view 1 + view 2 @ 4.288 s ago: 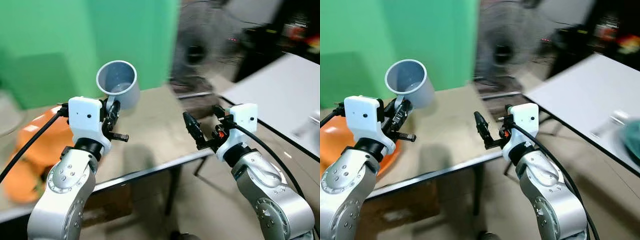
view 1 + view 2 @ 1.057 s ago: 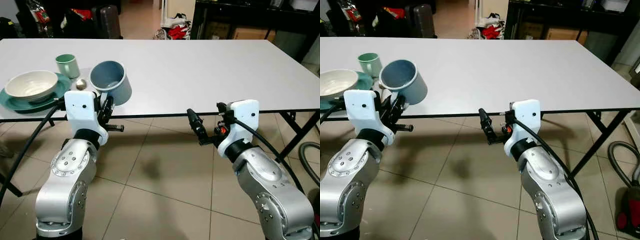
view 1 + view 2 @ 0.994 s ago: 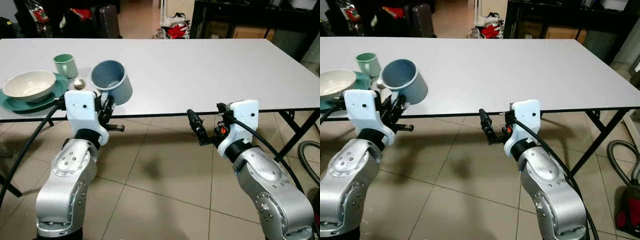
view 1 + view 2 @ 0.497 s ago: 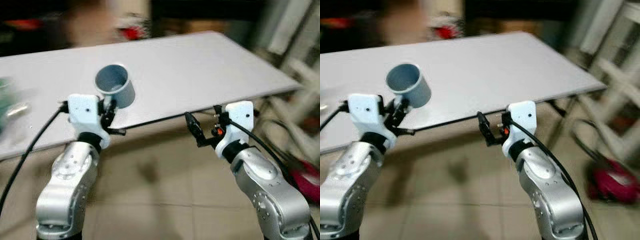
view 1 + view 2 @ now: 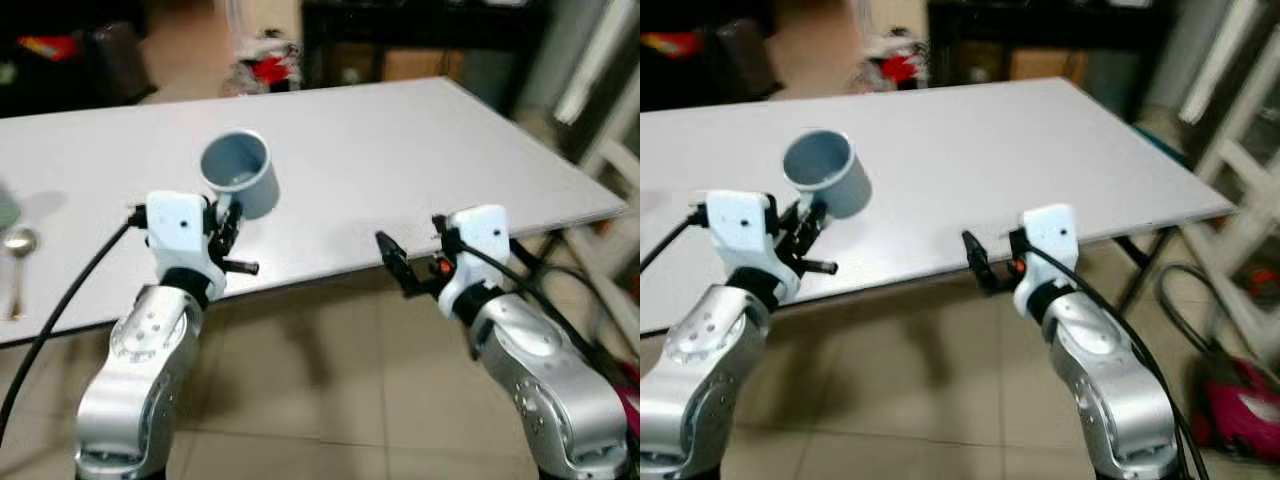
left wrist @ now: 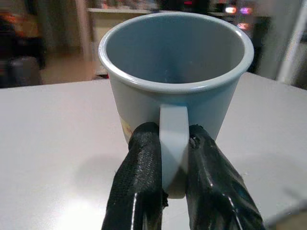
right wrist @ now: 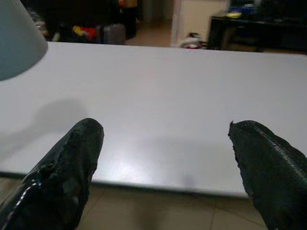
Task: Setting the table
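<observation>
Left wrist view gives the clearest read of the grasp: the left gripper [image 6: 175, 191] pinches the handle of the blue-grey mug [image 6: 175, 72] between its two black fingers [image 6: 139, 187], and the mug sits upright with its mouth open upward. From the head camera the mug is held above the near part of the white surface [image 5: 400, 150], not touching it, with its shadow just below. A spoon [image 5: 17, 250] lies on the surface well off to the robot's left. The right gripper [image 5: 978, 262] is empty, its fingers spread wide, and hovers at the near edge of the surface.

The step in hand looks like placing the mug. To do it well, the arm should carry the mug further over the surface, away from the edge, then lower it straight down with the base level. The fingers should release only once the base rests flat, then draw back along the handle so the mug is not tipped or dragged.
</observation>
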`<state>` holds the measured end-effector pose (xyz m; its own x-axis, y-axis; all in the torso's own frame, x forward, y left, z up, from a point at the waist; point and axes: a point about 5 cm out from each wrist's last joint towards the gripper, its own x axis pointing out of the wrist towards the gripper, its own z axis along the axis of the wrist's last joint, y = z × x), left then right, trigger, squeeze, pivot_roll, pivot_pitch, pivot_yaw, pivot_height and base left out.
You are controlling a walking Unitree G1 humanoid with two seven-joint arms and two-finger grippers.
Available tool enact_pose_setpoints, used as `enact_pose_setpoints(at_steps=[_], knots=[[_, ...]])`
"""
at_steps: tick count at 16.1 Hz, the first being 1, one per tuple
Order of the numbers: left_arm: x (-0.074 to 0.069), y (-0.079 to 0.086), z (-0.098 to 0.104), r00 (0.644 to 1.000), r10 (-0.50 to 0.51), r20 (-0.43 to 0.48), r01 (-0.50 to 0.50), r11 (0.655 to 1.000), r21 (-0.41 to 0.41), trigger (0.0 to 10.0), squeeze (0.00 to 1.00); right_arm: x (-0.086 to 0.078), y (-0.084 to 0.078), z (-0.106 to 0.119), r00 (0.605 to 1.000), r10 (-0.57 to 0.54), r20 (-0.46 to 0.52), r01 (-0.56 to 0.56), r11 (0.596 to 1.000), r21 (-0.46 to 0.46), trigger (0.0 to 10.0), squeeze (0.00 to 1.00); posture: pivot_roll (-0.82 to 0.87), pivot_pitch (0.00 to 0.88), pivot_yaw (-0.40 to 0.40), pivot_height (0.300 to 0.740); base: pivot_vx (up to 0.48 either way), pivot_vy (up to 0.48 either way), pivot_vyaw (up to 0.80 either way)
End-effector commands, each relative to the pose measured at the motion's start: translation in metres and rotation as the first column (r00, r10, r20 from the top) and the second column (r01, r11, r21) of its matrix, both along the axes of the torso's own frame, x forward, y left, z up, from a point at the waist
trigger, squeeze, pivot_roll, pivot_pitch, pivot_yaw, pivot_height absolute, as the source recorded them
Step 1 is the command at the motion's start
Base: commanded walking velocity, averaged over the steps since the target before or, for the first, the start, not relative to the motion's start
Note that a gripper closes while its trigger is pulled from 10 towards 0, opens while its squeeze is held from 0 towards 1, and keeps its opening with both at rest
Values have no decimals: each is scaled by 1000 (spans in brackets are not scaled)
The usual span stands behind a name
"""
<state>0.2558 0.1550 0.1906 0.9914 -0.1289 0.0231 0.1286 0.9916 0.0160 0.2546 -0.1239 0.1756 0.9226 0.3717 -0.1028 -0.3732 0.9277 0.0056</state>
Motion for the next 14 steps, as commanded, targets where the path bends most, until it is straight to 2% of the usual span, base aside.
enact_pose_setpoints(at_steps=[1,9,12,14], knots=[[-2,9,2,999,44,13,-44,999,21,10000,0,0,9,3,999,43,17,-43,999,0,10000,0,-78,0,4,740,341,0,0],[2,12,0,999,47,-2,-47,996,69,10000,0,-5,17,-2,995,102,18,-101,993,-55,10000,0,-75,0,25,740,341,0,0],[1,13,-1,999,49,-5,-49,996,72,10000,0,-7,19,-3,994,112,20,-110,992,-65,10000,0,-74,0,29,740,329,0,800],[1,16,-3,998,59,-10,-58,995,80,10000,0,-8,20,-3,995,100,16,-100,995,-16,10000,0,-72,0,28,740,322,0,0]])
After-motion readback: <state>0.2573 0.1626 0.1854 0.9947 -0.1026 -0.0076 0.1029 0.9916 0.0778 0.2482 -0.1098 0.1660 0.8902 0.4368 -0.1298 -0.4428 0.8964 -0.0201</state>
